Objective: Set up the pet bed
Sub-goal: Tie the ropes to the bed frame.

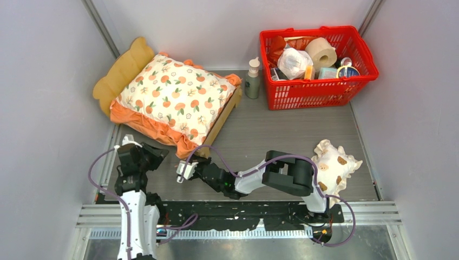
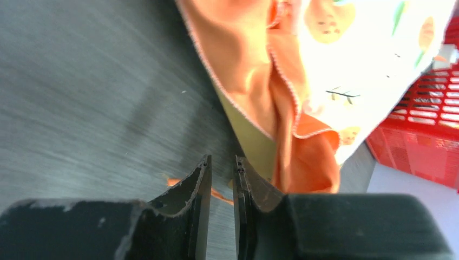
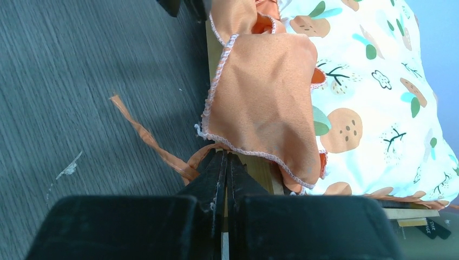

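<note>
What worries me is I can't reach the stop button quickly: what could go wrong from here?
The right gripper seems shut on the thin orange tie; a hard pull could drag the cushion off the pet bed, or the tie may slip out.
The left gripper, slightly open, sits close to it at the same cushion corner; the two might collide.
A shoved bed could topple the upright bottle near its far corner.
</note>
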